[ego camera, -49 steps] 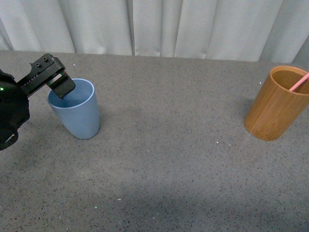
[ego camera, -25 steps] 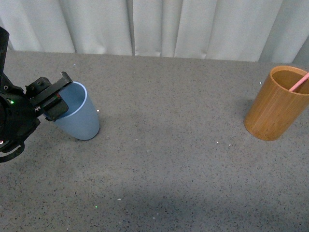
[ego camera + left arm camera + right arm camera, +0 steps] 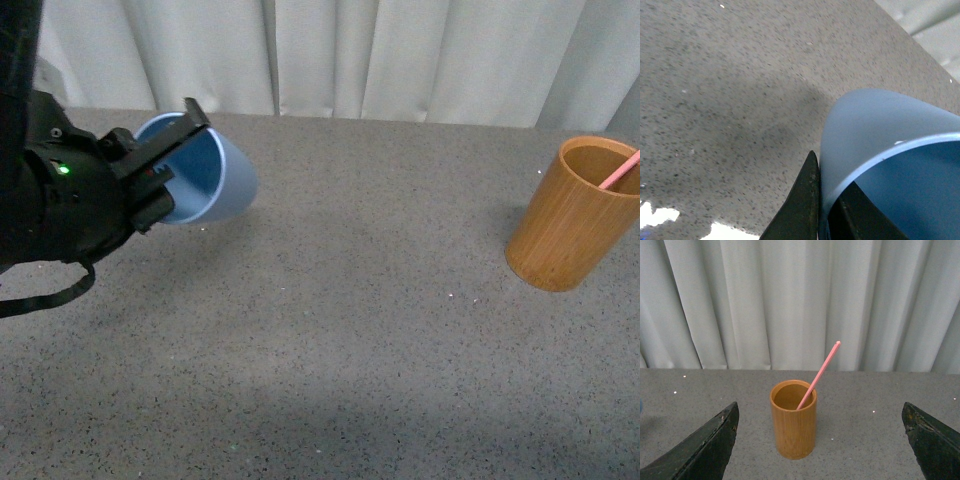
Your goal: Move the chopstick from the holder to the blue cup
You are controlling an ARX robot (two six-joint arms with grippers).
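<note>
The chopstick [image 3: 621, 169] has not moved from a second ago. It stands in the holder [image 3: 569, 216] at about 3 o'clock on the table [image 3: 360, 330], its lower end inside and its free end leaning out over the rim toward 2 o'clock, where the front view cuts it off. The right wrist view shows the stick resting against the holder's lip, with nothing touching it.

The right pincer [image 3: 820, 430] faces the holder from some way off with its fingers spread wide and nothing between them.

What has changed is the blue cup [image 3: 208, 178]. A second ago it stood upright on the table at about 9 o'clock with the left pincer [image 3: 165, 170] at its rim, and half a second ago it was tipping. Now it is up off the table near 10 o'clock, lying almost on its side, with its mouth turned toward the robot and its base pointing toward 3 o'clock. The left wrist view shows the pincer pinching the cup's wall at the rim, one finger [image 3: 802, 205] outside and the other inside.

So the transfer itself has not begun. The cup seems to be being carried, likely toward the holder. It must come back upright before the stick can drop in, and a pinch on the rim alone may let a smooth cup swing or slip.
</note>
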